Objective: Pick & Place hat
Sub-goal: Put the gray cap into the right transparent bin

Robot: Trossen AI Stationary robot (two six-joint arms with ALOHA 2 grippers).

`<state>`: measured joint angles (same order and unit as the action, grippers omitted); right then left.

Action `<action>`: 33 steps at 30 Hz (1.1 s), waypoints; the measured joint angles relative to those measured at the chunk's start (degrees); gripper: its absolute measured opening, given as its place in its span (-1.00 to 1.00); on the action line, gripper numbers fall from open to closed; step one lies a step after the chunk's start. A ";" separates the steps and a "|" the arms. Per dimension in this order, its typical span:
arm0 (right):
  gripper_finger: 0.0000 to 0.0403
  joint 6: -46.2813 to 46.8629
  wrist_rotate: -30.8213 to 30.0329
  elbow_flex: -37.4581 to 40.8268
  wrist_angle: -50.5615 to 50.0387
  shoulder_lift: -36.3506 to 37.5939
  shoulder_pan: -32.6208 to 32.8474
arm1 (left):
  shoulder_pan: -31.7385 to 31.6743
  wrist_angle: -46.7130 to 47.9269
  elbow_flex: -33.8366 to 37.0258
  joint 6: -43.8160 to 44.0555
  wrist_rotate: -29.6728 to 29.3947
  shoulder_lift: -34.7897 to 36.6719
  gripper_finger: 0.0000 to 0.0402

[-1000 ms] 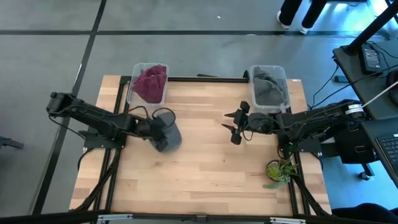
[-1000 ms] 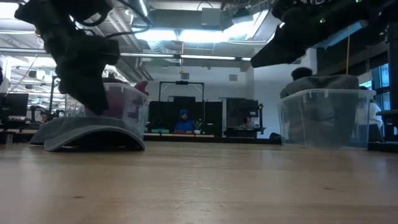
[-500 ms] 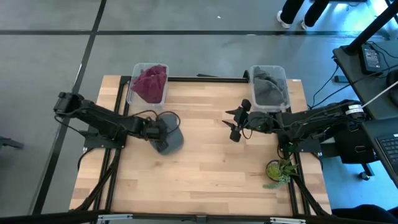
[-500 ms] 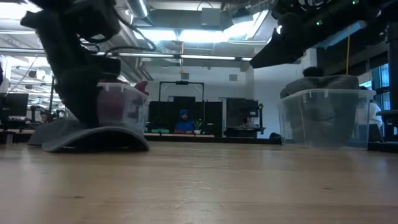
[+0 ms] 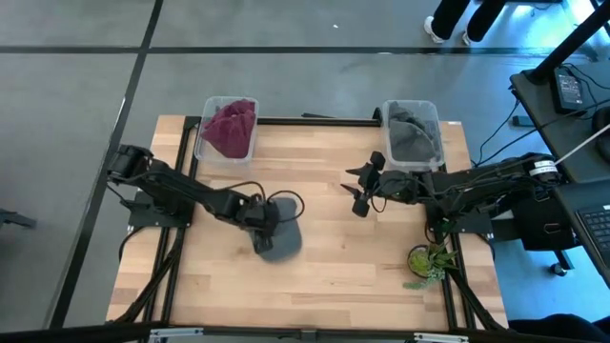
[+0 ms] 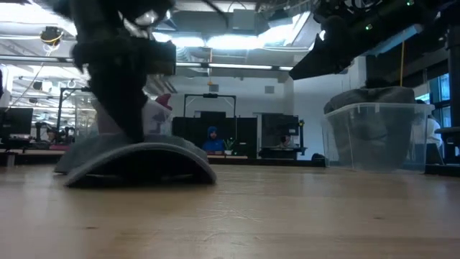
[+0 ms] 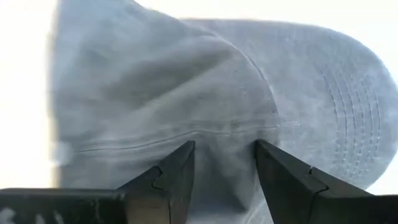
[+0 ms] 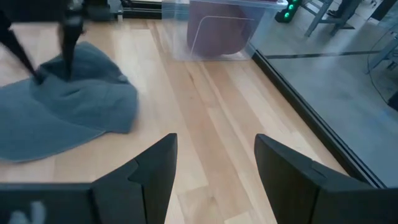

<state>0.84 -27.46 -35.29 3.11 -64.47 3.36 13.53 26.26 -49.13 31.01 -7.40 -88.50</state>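
A grey cap [image 5: 279,238] lies on the wooden table a little left of its middle. It also shows in the low view [image 6: 136,160], its rim on the tabletop. My left gripper [image 5: 264,217] stands over the cap's left part and is part open; in the left wrist view [image 7: 224,177] the cap [image 7: 261,87] fills the picture. My right gripper [image 5: 358,196] hangs open and empty above the table, next to the grey bin. In its wrist view [image 8: 214,168] the cap [image 8: 62,115] lies ahead of it. My left gripper has its two fingers apart at the cap's crown [image 7: 224,134], coming from above and pointing down. The cap sits with its rim and brim [image 6: 180,162] on the table, crown up.
A clear bin of dark red hats [image 5: 229,129] stands at the table's far left. A clear bin of grey hats [image 5: 413,135] stands at the far right. A small green plant [image 5: 427,259] is at the right edge. Bare wood lies along the near side.
My left gripper has gone toward the table's right and near edges, pushing the cap. The cap has slid along the table with it, from in front of the red bin toward the middle.
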 joint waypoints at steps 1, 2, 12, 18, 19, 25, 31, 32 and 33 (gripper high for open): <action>0.06 -0.03 0.00 0.00 -0.01 0.00 0.00 | 0.45 1.98 -0.86 0.67 -3.78 0.66 -0.19; 0.06 -0.20 0.00 0.00 -0.02 0.00 0.00 | 0.80 3.31 -1.43 1.63 -8.08 1.45 -0.19; 0.06 -1.29 0.01 -0.02 -0.90 0.00 -0.15 | -1.97 11.18 -2.18 8.49 -18.83 5.79 -0.19; 0.06 -1.27 0.01 -0.02 -1.24 0.00 -0.57 | -3.70 15.04 -0.36 14.35 -18.55 2.61 -0.18; 0.06 -1.29 0.02 -0.02 -1.40 0.00 -0.71 | -4.00 14.54 -0.07 14.87 -18.55 1.98 -0.18; 0.06 -1.29 0.00 -0.02 -1.70 -0.18 -0.85 | -5.95 13.79 1.94 18.34 -17.38 -0.48 -0.19; 0.06 -1.29 0.02 -0.02 -1.72 -1.78 -0.85 | -6.75 9.21 3.91 19.52 -13.83 -2.38 -0.18; 0.06 -1.28 0.02 -0.02 -1.76 -2.10 -0.85 | -6.88 8.30 4.12 20.09 -13.80 -2.77 -0.18; 0.06 -1.25 0.02 -0.02 -1.79 -2.49 -0.85 | -7.00 7.33 4.34 21.15 -13.81 -3.16 -0.18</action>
<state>-0.40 -27.44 -35.31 1.32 -66.96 2.50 6.53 33.59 -44.79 52.17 -21.21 -91.66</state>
